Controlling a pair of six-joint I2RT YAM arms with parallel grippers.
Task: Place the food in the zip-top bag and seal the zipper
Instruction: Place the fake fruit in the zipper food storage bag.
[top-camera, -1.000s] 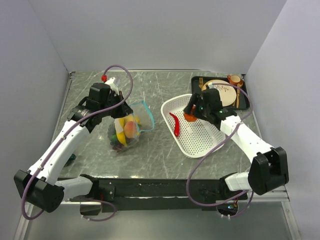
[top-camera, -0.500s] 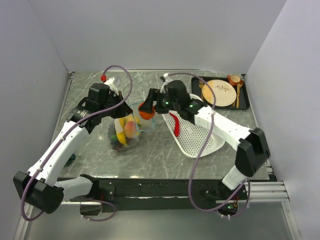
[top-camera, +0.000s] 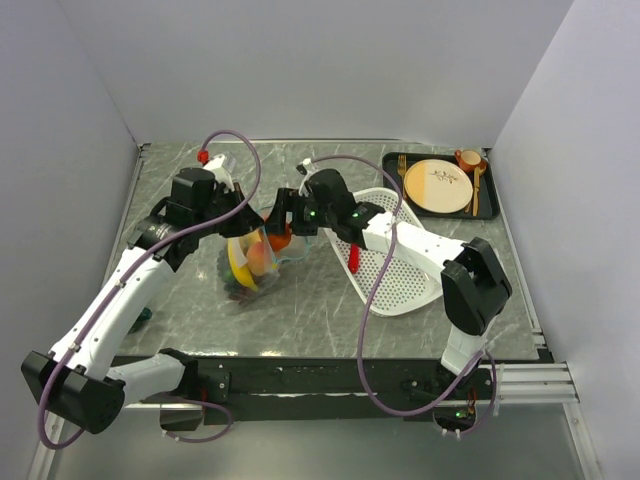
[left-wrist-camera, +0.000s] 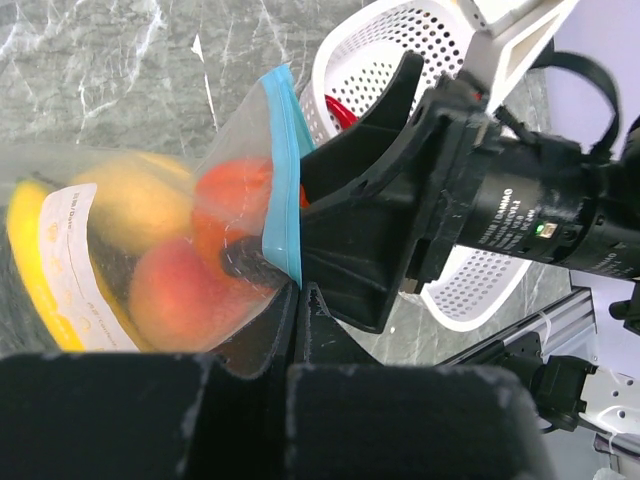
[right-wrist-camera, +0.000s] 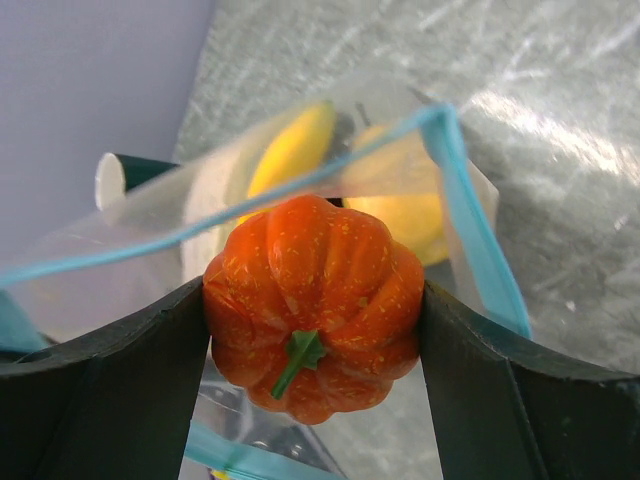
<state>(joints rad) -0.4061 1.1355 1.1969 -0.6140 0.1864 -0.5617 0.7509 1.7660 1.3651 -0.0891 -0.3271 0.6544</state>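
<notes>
The clear zip-top bag (top-camera: 250, 268) lies left of centre with a banana (right-wrist-camera: 290, 150), a lemon (right-wrist-camera: 400, 215), a peach (left-wrist-camera: 170, 290) and dark grapes inside. My left gripper (top-camera: 243, 222) is shut on the bag's mouth edge beside the teal zipper (left-wrist-camera: 285, 180) and holds it up open. My right gripper (top-camera: 280, 228) is shut on the small orange pumpkin (right-wrist-camera: 315, 305) and holds it right at the open mouth, between the two zipper strips (right-wrist-camera: 480, 230). The red chili (top-camera: 354, 256) lies in the white basket.
The white perforated basket (top-camera: 405, 275) sits right of the bag, under my right arm. A black tray (top-camera: 489, 200) at the back right carries a beige plate (top-camera: 443, 186), a small cup (top-camera: 468, 158) and cutlery. Walls close in on the left, back and right.
My right arm has carried the pumpkin leftward from over the basket to the bag's mouth. My left gripper has kept its hold on the bag's edge, lifting it slightly.
</notes>
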